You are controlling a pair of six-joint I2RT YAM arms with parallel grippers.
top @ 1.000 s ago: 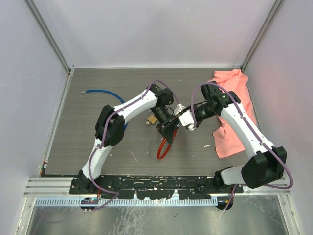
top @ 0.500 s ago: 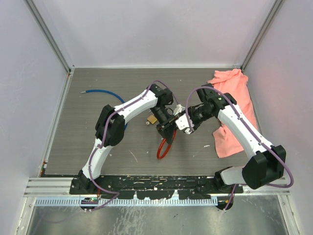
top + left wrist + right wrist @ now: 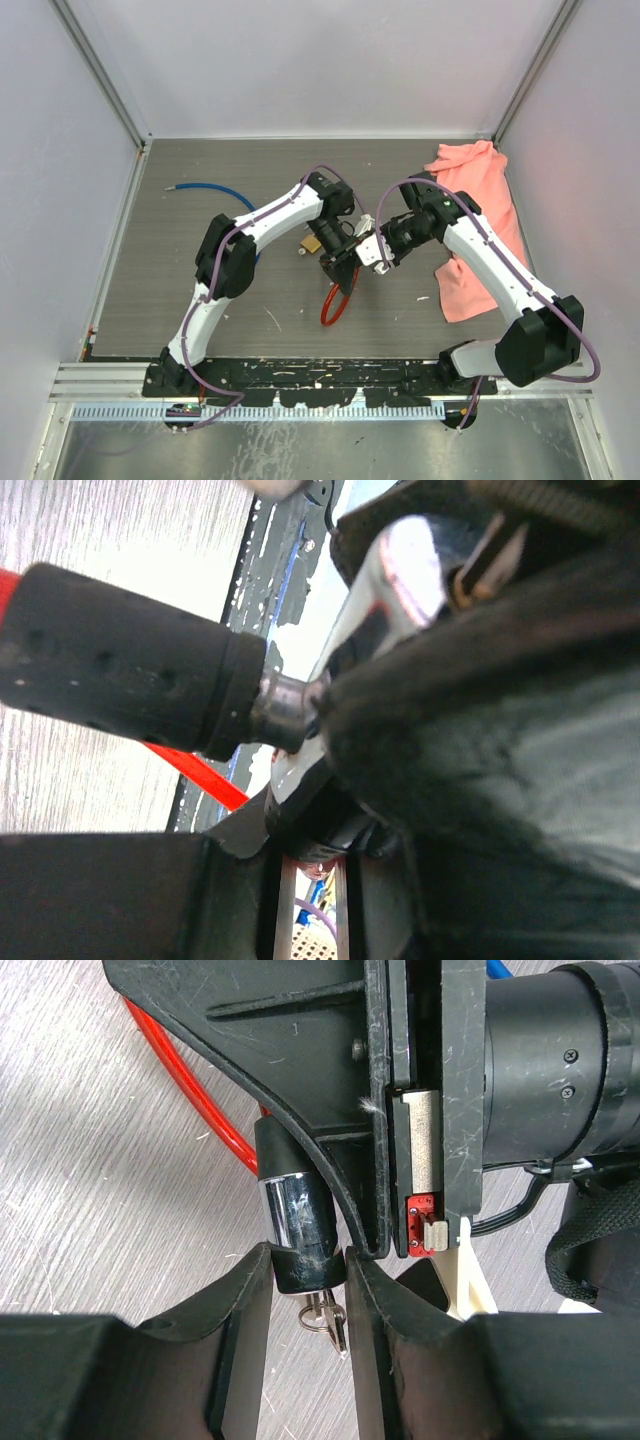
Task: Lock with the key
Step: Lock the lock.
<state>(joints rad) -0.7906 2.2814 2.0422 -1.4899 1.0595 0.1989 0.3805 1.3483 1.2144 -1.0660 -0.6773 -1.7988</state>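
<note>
A cable lock with a red cable (image 3: 330, 305) hangs from my left gripper (image 3: 340, 262), which is shut on the lock's body. In the right wrist view the chrome barrel (image 3: 290, 1205) points down to a black end cap (image 3: 303, 1268), with the key (image 3: 328, 1317) and its ring sticking out of it. My right gripper (image 3: 308, 1260) is closed around that end cap, one finger pressing each side, and the key lies between the fingers. In the left wrist view the black sleeve (image 3: 130, 670) and red cable (image 3: 190, 775) show above the left gripper (image 3: 315, 840).
A small brass padlock (image 3: 312, 244) lies just left of the left gripper. A blue cable (image 3: 205, 187) lies at the far left. A pink cloth (image 3: 480, 210) covers the right side of the table, under the right arm.
My right gripper has closed beside the left gripper, so its fingers now sit around the lock's key end. The left arm has stayed put.
</note>
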